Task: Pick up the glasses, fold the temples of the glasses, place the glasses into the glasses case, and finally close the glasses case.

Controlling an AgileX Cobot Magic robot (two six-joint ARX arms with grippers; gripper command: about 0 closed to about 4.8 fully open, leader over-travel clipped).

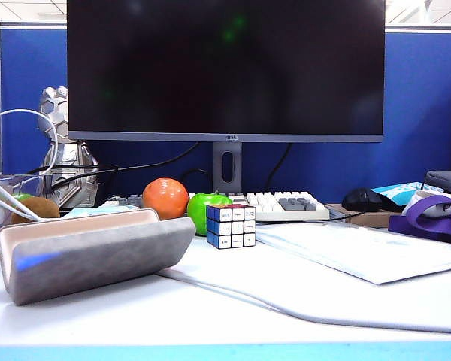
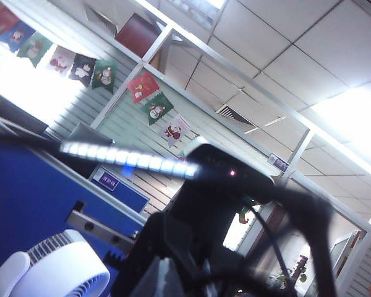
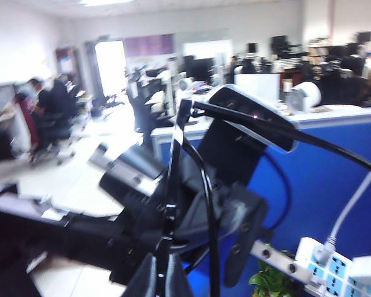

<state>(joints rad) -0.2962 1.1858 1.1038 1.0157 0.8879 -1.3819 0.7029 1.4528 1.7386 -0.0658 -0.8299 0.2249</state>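
Two fingers of right gripper (image 3: 161, 279) tight on thin black-rimmed glasses (image 3: 172, 161); left gripper (image 2: 164, 278) unclear; both aloft.

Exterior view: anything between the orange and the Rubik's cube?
Yes: a green apple sits between the orange and the Rubik's cube, seen in the exterior view. Neither gripper shows there.

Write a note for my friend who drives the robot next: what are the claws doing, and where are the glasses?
Right claw: shut on the glasses, up in the air, outside the exterior view.
Left claw: also up, too blurred to tell open or shut.
Glasses case: on the table, front left.
Done: glasses picked up.
Left: fold the temples (cannot tell if folded), put glasses in case, close it.
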